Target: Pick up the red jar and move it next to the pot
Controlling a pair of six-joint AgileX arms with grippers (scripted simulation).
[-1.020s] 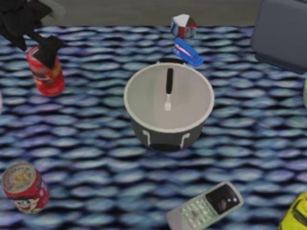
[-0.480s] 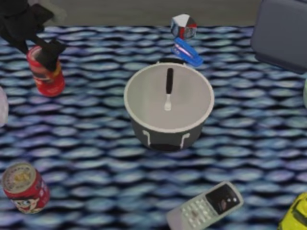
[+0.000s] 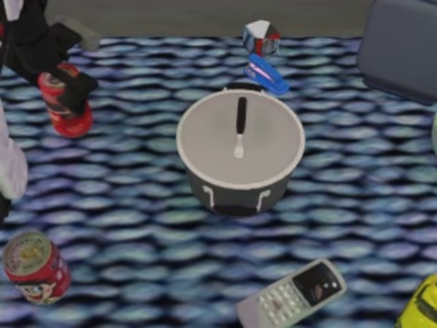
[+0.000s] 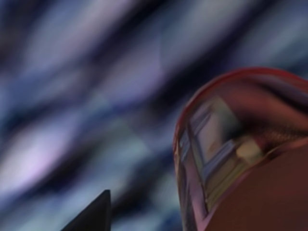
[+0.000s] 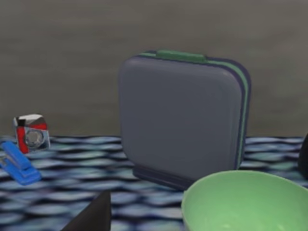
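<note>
While blurred, label unreadable — L gripper [image 3: 68, 92] on red jar [image 3: 72, 119] | grip unclear

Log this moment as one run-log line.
phase: reaching | left gripper over red jar, top-left | pot centre, jar not yet beside it | right arm: unseen

You see a fat red can [image 3: 35, 267] at the lower left and a grey phone [image 3: 292, 294] lower centre. A blue stapler [image 3: 267, 74], a small cube [image 3: 262, 37] and a grey case [image 5: 183, 120] lie along the far edge, with a green bowl [image 5: 245, 202] near the case.
</note>
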